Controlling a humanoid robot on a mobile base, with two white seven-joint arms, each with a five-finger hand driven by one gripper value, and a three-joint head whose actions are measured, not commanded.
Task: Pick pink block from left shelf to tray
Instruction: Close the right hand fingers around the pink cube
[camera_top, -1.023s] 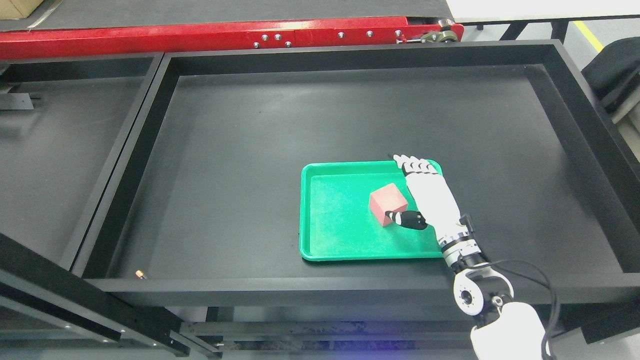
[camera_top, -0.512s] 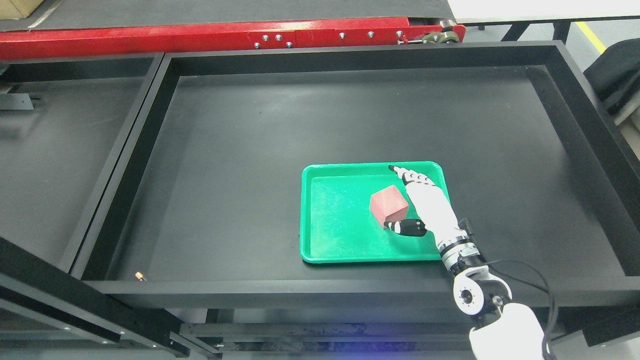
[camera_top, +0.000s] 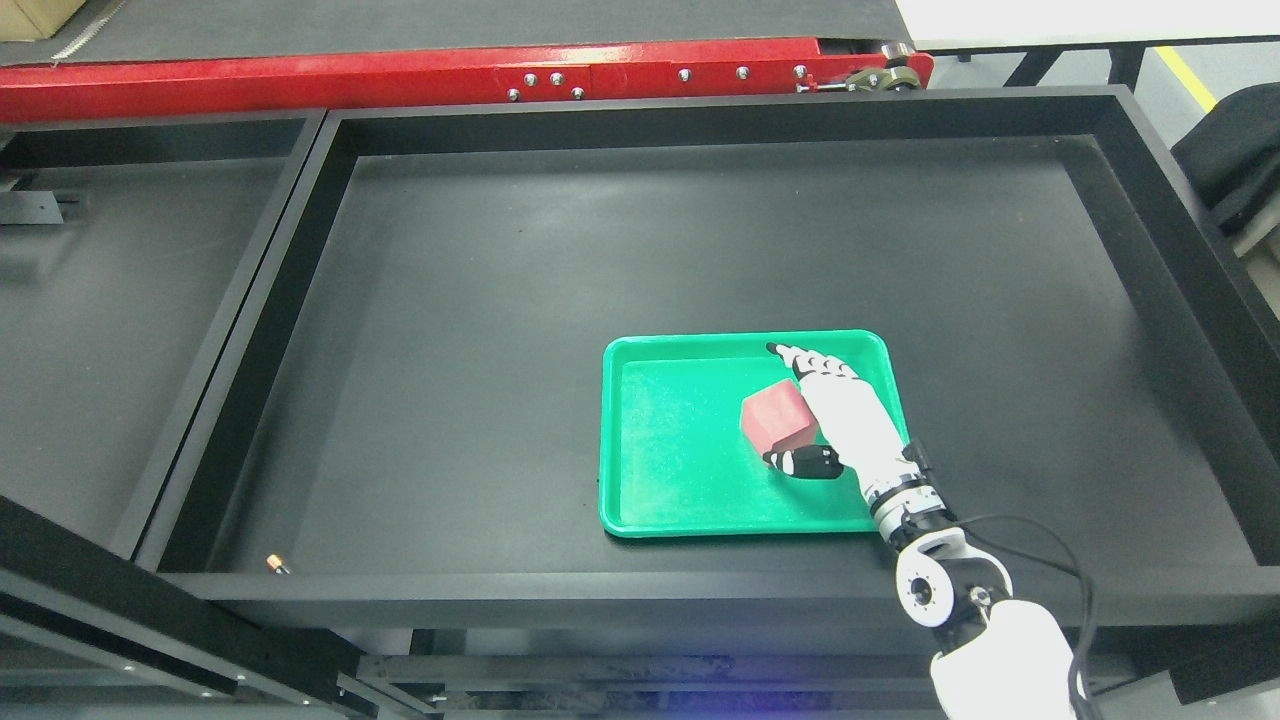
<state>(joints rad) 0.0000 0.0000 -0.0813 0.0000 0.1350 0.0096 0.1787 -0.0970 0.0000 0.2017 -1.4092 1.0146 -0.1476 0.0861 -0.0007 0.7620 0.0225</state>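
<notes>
The pink block (camera_top: 778, 415) lies inside the green tray (camera_top: 650, 510), toward its 3 o'clock side. The right hand (camera_top: 835, 420) flanks it, fingers extended along the far side, thumb at 6 o'clock; whether they press it, I cannot tell. If contact remains, withdrawing could drag or tip the block toward the rim.
</notes>
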